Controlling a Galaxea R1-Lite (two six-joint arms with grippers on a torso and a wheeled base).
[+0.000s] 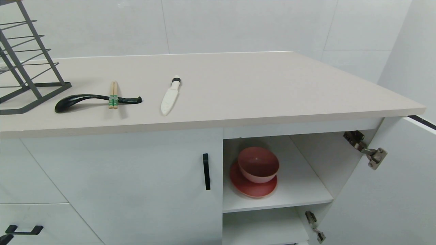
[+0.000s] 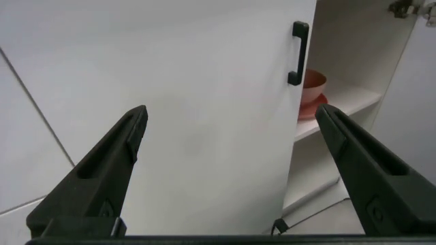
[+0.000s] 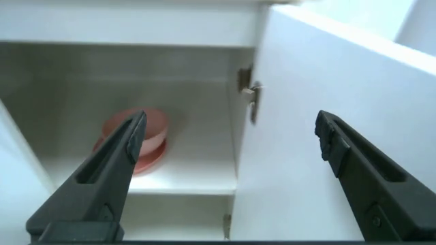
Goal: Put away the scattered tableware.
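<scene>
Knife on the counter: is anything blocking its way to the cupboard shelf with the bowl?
Nothing visible does. The door is swung open, and the shelf has bare room to the right of the bowl on its plate. No item lies between the knife and the front edge of the counter.

The left gripper (image 2: pixel 230 112) is wide open, its two black fingers (image 2: pixel 116 170) spread far apart and narrowing to blunt tips, holding nothing. The right gripper (image 3: pixel 230 119) is open just as wide, its black fingers (image 3: pixel 109 170) splayed the same way and also holding nothing. Both seem to be held about level and pointing forward, though the wrists behind them are hidden.
</scene>
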